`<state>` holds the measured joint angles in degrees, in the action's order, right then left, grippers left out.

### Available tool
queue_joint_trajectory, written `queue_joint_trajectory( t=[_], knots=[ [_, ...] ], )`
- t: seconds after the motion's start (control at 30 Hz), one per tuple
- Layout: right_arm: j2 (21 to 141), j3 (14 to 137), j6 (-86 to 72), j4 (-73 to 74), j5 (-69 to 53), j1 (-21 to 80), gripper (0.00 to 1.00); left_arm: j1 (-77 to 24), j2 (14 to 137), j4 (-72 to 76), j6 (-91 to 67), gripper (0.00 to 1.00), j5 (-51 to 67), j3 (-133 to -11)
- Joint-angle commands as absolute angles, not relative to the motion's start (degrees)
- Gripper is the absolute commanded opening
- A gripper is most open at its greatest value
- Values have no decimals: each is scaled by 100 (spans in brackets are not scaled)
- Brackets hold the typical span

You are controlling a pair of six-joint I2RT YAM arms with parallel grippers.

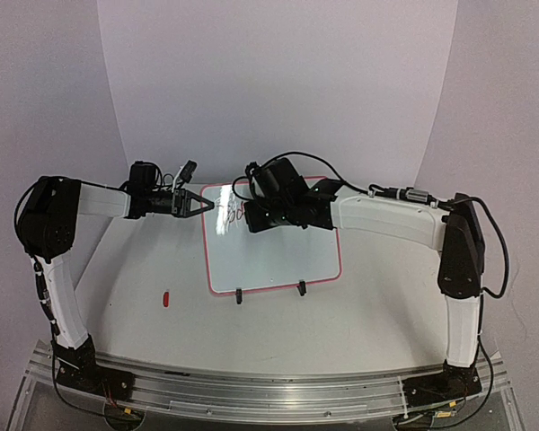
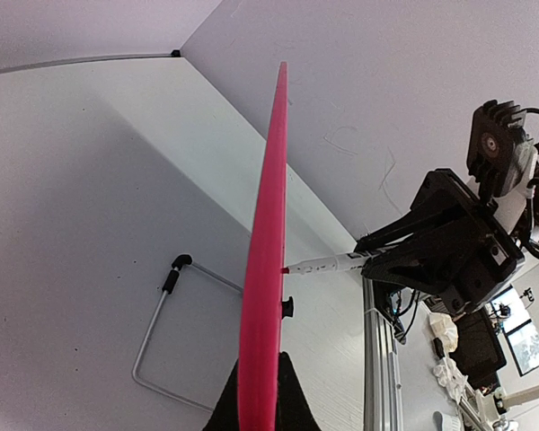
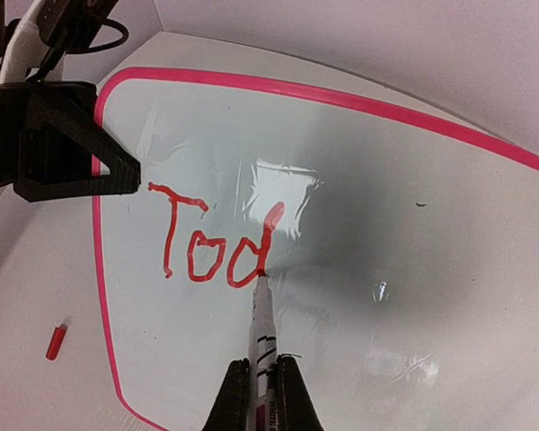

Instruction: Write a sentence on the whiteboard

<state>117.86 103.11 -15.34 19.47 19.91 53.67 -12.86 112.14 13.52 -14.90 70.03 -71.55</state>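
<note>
Two robot arms work at a whiteboard, and one is writing on it.
The whiteboard (image 1: 278,260) sits in the middle of the white table (image 1: 144,269), with its two small black feet on the side near the arms. The left gripper (image 1: 207,205) is pinched tight on the board's pink left edge, up near the far corner. The right gripper (image 3: 262,368) is squeezed around a white marker (image 3: 260,323). The marker's red tip touches the board right at the bottom of the last letter. The red letters (image 3: 211,247) say "Tod" and sit near the top left of the board, just beside the left gripper. A little red cap (image 1: 165,298) lies on the table, left of the board and apart from it.
</note>
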Motion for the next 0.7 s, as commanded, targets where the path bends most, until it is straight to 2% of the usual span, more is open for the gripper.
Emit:
queue_joint_trajectory(
  t=[0.0,0.67],
  knots=[
    [11749,10099,-1644,2406,2109,5271,0,-1371,11176,1459,-1002,0,6662,-7102],
    [11729,10070,-1711,2537,2109,5271,0,-1367,11153,1498,-1026,0,6653,-7081]
  ],
)
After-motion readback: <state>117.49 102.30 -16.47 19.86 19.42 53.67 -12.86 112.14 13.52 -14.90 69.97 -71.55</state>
